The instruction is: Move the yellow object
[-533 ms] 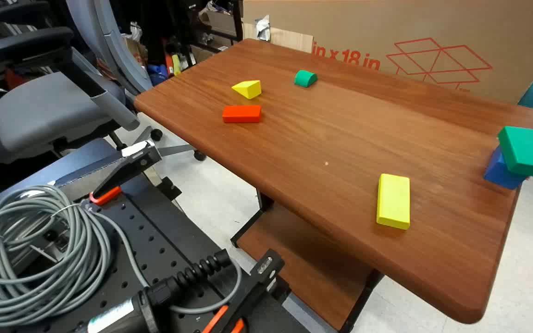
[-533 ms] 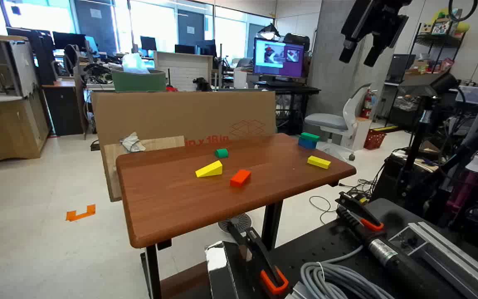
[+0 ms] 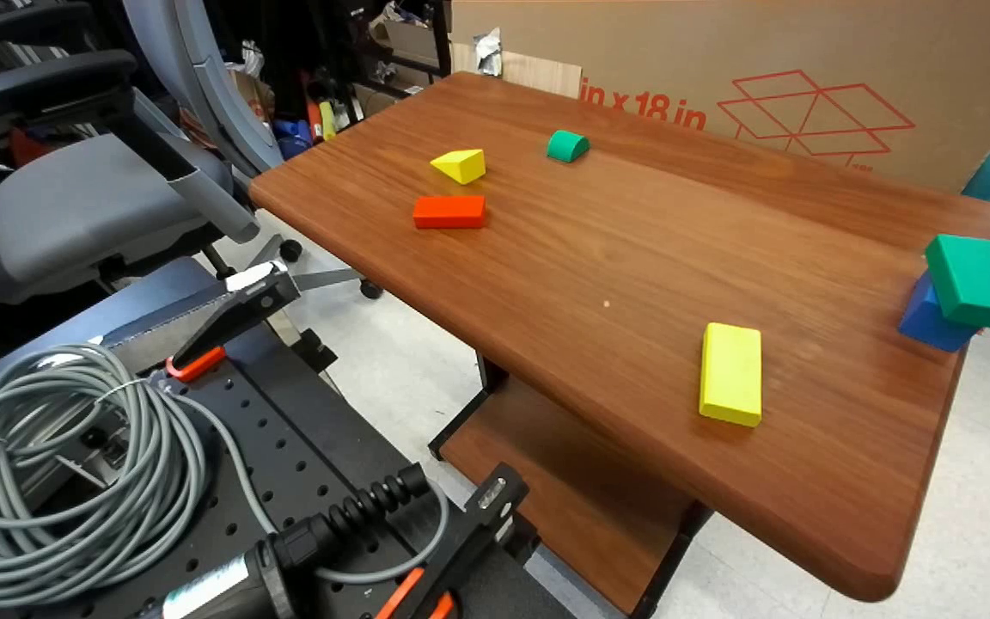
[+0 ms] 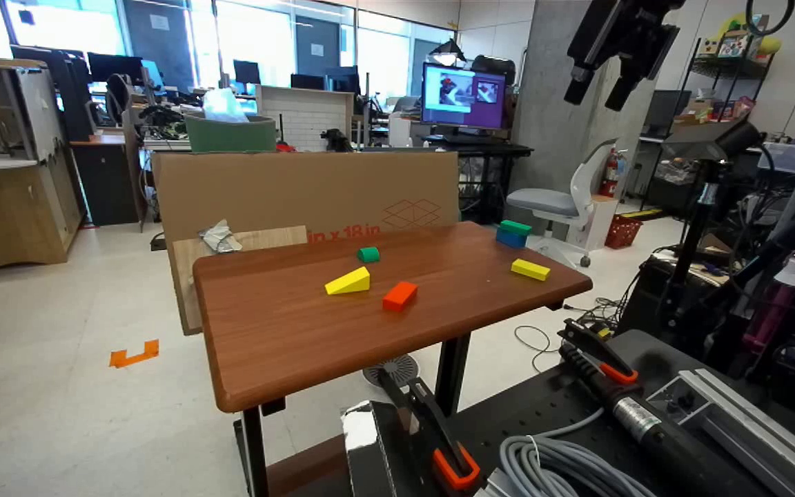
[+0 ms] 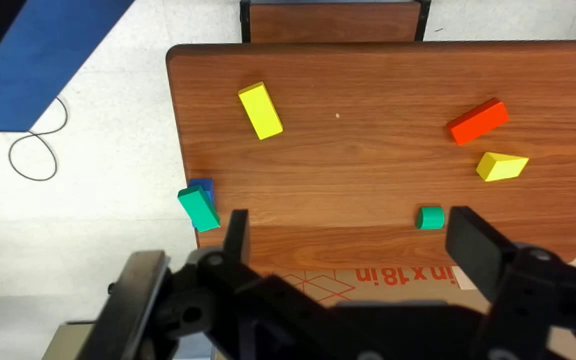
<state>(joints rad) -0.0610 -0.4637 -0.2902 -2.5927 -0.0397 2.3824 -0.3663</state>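
Your gripper [image 4: 595,97] hangs at the top of an exterior view, well above the level of the table [image 3: 598,258], pointing down. Its fingers [image 5: 473,250] stand wide apart; in your wrist view, bare table and a cardboard panel [image 3: 650,39] show through the gap. Your yellow block [image 3: 731,370] lies flat on the table, well apart from the gripper and from the other pieces. Seen from the wrist, it sits toward the upper-left corner of the table, its long sides slanted against the table edges. Nearest to it, at the short edge: a blue block [image 3: 929,316] with a green block [image 3: 976,279] resting on top, turned askew. Wrist view shows one end of the green block past the table edge. Toward the opposite end you have a red block [image 3: 449,212], flat, and a yellow wedge [image 3: 465,165] near it, with a gap between the two. A green half-round [image 3: 567,146] lies closer to the long edge where the cardboard panel stands; red print on the panel, "18 in" legible. A pale speck [image 3: 606,303] marks the table between the yellow block and the red block. Off the other long side, a black perforated bench [image 3: 314,438] carries a coil of grey cable [image 3: 181,464] and a black clamp [image 3: 233,320] with an orange-red grip. A grey chair [image 3: 74,206] stands past the bench in an exterior view, near the table's end.
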